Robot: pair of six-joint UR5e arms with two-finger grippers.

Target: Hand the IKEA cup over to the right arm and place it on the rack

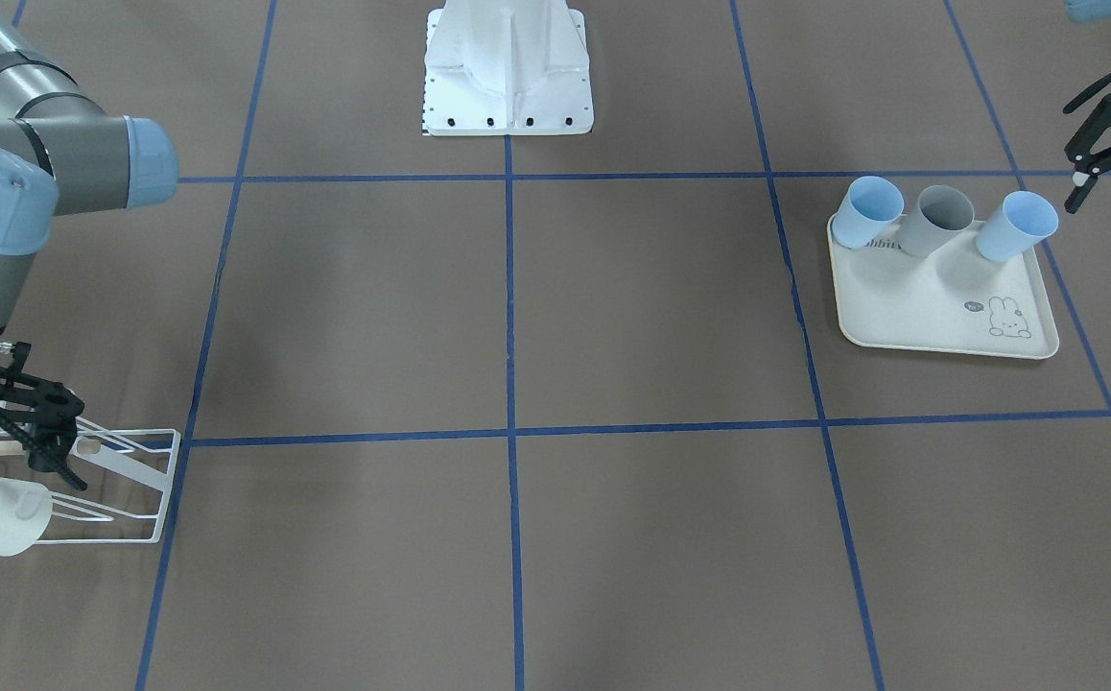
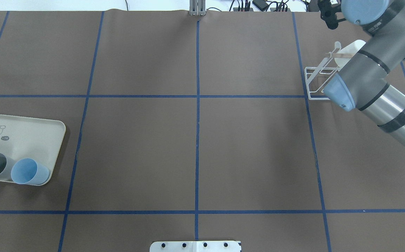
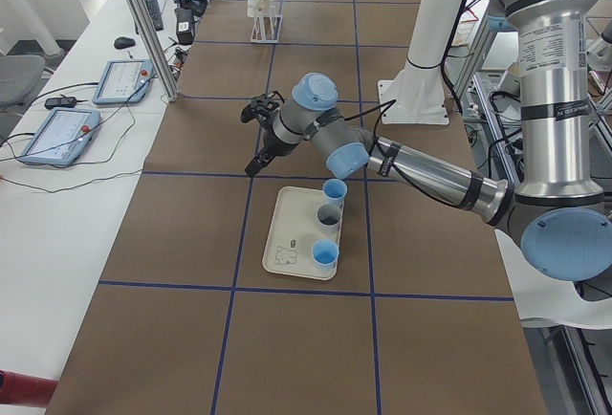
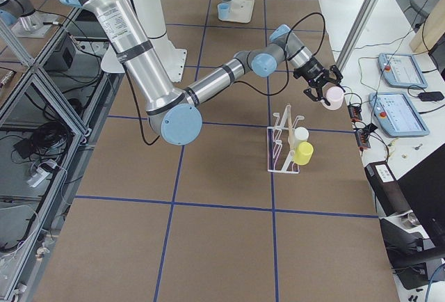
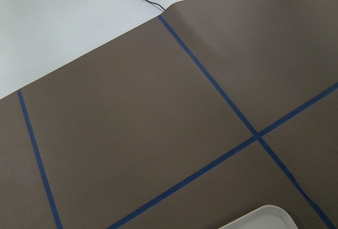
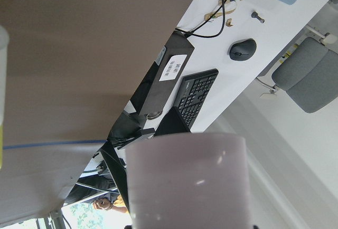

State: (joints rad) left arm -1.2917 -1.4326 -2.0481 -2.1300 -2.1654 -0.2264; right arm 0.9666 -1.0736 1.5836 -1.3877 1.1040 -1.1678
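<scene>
A pale pink IKEA cup (image 4: 334, 97) is held in my right gripper (image 4: 321, 93), which is shut on it. The right arm (image 4: 229, 72) reaches past the white wire rack (image 4: 281, 150), and the cup hangs above and beyond it at the table's edge. The cup (image 6: 187, 179) fills the lower right wrist view. A white cup (image 4: 300, 135) and a yellow cup (image 4: 304, 152) sit on the rack (image 1: 124, 480). My left gripper (image 1: 1078, 154) hovers open and empty just beside the tray (image 1: 949, 321).
The cream rabbit-print tray (image 2: 31, 133) carries two blue cups (image 1: 872, 211) (image 1: 1016, 226) and a grey cup (image 1: 939, 221). A white desk (image 4: 375, 58) with tablets, a keyboard and cables runs along the table's edge behind the rack. The robot's white base (image 1: 508, 67) stands mid-table.
</scene>
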